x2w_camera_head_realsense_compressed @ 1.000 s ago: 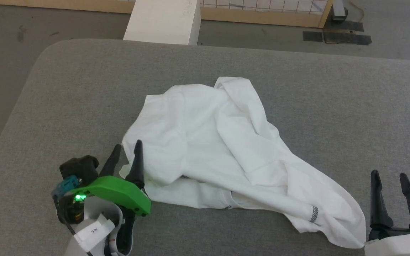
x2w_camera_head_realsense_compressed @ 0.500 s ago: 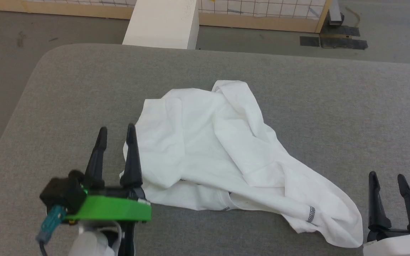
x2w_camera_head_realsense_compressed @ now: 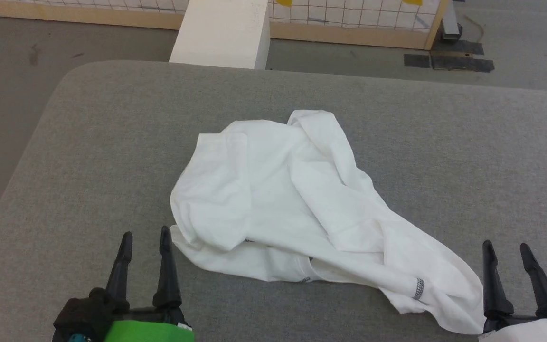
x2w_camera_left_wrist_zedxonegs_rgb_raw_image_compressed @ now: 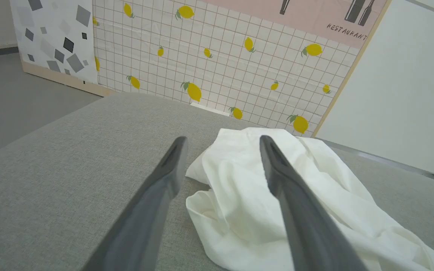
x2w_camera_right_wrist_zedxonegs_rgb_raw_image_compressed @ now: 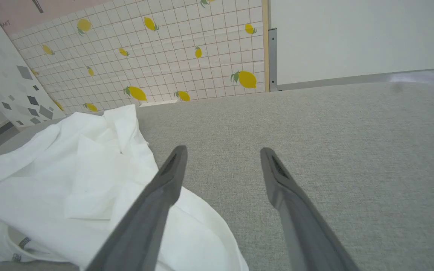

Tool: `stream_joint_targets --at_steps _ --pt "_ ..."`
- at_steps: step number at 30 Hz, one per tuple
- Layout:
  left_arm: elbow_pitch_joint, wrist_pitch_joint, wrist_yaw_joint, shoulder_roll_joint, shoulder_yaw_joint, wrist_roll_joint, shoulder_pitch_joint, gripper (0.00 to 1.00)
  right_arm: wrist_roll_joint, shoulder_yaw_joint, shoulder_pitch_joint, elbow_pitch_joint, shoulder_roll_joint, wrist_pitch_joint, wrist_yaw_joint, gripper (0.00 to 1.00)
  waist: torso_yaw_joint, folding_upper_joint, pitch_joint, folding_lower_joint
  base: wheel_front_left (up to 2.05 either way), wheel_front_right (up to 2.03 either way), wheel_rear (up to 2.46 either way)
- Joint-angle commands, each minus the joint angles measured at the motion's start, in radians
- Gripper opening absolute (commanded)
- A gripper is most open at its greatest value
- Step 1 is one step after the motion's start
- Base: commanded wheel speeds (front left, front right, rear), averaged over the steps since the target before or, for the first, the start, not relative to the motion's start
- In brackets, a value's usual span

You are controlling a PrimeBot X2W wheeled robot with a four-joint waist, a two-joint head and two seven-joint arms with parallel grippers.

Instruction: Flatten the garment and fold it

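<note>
One broad grey table (x2w_camera_head_realsense_compressed: 88,142) is laid out across the head view, and near its middle the garment (x2w_camera_head_realsense_compressed: 278,199) is found: a white T-shirt, crumpled, doubled over itself, with a long tail trailing toward the near right. Beyond the far edge a white box (x2w_camera_head_realsense_compressed: 221,33) is seen, well apart from the cloth.

Down at the near left, the left gripper (x2w_camera_head_realsense_compressed: 144,233) is held with its jaws spread and nothing between them; its inner fingertip is placed just beside the shirt's near-left edge (whether cloth is brushed cannot be told). At the near right, the right gripper (x2w_camera_head_realsense_compressed: 506,246) is likewise parked with jaws wide and empty, just beside the tail.

Flattening is judged to be the step in hand, and it is far from done: no sleeve or hem is laid out, and no fold can be started yet.

For the next move, two separate edges would need to be pinched, thin single layers only, then drawn apart. A grey zigzag seam (x2w_camera_head_realsense_compressed: 419,288) near the tail could be used as a landmark for the right-hand pinch.
</note>
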Motion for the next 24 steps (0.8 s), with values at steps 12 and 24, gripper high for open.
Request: stream_joint_targets --at_steps 12,24 --pt "-0.005 -0.005 0.011 -0.005 -0.041 -0.010 -0.020 1.00 -0.049 0.165 -0.210 -0.029 -0.086 0.491 -0.001 1.00 0.056 0.0000 0.023 0.0000 0.00 0.00 0.00" --pt "0.006 -0.005 0.015 -0.005 -0.076 -0.036 -0.075 1.00 0.127 0.356 -0.370 0.096 -0.391 0.867 -0.001 1.00 0.098 0.0000 0.086 0.0000 0.00 0.00 0.00"
